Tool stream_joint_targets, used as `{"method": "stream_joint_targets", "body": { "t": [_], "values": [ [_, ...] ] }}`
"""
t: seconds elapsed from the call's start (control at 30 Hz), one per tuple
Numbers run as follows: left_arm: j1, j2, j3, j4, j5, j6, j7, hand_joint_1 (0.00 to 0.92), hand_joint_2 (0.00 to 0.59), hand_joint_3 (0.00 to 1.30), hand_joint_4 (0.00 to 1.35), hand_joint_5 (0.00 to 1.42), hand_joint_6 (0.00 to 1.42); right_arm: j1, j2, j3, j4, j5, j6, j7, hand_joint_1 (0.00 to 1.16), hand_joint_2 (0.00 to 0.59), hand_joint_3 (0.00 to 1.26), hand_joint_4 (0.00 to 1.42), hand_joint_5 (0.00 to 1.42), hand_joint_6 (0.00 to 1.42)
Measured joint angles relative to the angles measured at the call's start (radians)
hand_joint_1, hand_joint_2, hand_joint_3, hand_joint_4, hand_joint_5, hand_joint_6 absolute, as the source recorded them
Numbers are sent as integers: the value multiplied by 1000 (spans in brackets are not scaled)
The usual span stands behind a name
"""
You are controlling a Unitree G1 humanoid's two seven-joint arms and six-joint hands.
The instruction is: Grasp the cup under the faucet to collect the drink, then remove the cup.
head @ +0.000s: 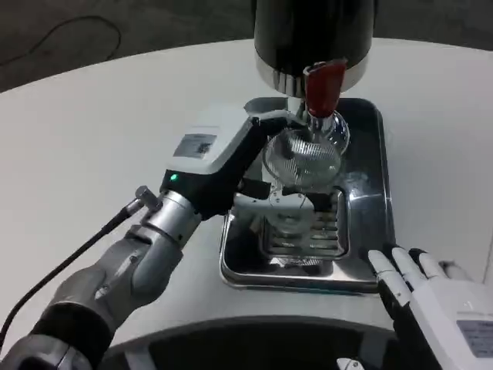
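**Cup position under faucet, surface and surroundings**

Cup [302,156], clear glass, is over the slotted grate [304,231] of a steel drip tray [368,223], directly below the red faucet handle [324,86] of a black dispenser [312,35]. The left hand [266,166] reaches in from the picture's left and grasps the cup; its fingers wrap the near side of the glass. Whether the cup stands on the grate or is lifted off it cannot be told.

The right hand [427,297] rests at the lower right, near the tray's front corner and apart from it. It holds nothing, and its fingers lie extended and slightly spread.

The surface [85,146] is white with a curved far edge. The tray and dispenser stand on its middle-right part. A black cable [58,266] runs along the left forearm [123,277] over the surface. Beyond the far edge lies dark grey floor [154,31] with a thin dark cord [69,31] looped across it at the upper left.
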Motion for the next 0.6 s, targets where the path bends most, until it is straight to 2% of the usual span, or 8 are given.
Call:
{"method": "stream_joint_targets", "body": {
  "t": [0.4, 0.53, 0.6],
  "values": [
    [-24, -17, -39, 18, 0, 1, 22, 500, 156, 1019, 1231, 1423, 1424, 12, 12, -35, 0, 21, -21, -12, 297, 405, 54, 0, 0, 0],
    [-29, -16, -44, 22, 0, 6, 23, 452, 91, 937, 1089, 1319, 1422, 8, 13, -40, 0, 26, -21, -12, 296, 405, 54, 0, 0, 0],
    [-30, -15, -44, 22, 0, 14, 27, 378, 59, 836, 930, 1184, 1386, 8, 13, -41, 0, 28, -21, -12, 296, 405, 54, 0, 0, 0]
  ]
}}
